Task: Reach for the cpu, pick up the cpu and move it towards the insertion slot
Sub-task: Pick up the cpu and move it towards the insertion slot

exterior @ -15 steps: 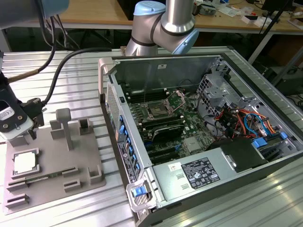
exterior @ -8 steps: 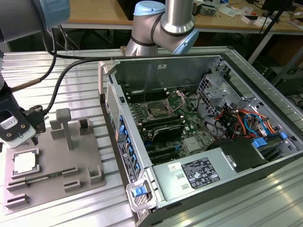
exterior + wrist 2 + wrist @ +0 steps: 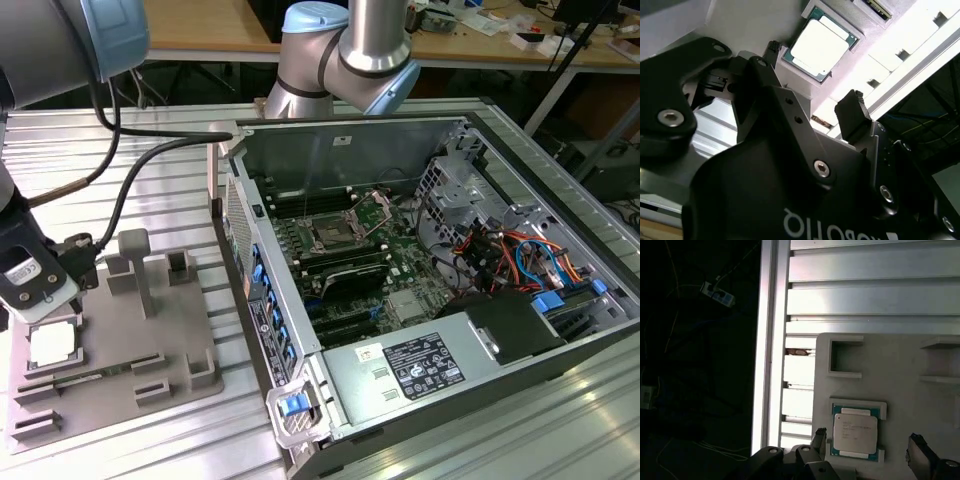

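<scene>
Observed gripper [image 3: 866, 436] poised just above cpu [image 3: 855, 432] in grey tray [image 3: 920, 360] recess, jaws spread wide and empty, well apart from insertion slot [image 3: 330, 235].

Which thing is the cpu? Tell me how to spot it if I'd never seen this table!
On the exterior view's left, beside the open computer case, a grey plate lies on the ribbed metal table. At its left end, under the gripper, sits the cpu. It is a pale silvery square with a thin green edge, while its neighbours are grey plastic blocks.
</scene>
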Controlling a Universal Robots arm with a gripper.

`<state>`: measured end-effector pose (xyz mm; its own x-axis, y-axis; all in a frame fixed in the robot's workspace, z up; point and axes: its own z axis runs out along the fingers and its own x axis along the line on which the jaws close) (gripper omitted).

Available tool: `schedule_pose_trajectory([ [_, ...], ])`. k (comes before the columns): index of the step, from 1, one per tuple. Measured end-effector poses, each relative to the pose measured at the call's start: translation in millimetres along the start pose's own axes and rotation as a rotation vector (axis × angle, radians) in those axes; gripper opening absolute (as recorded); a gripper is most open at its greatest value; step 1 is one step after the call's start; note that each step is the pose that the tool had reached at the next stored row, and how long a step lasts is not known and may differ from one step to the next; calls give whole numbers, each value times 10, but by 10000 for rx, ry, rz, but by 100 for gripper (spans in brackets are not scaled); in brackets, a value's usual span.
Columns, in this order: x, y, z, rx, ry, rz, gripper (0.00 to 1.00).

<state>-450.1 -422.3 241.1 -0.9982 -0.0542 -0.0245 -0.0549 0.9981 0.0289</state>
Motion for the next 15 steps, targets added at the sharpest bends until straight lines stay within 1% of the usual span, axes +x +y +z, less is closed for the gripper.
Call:
schedule_pose_trajectory([
  [4, 1, -21, 52, 0, -2, 39, 73],
  [12, 4, -31, 158, 0, -3, 45, 73],
  [15, 4, -31, 161, 1, -2, 45, 73],
])
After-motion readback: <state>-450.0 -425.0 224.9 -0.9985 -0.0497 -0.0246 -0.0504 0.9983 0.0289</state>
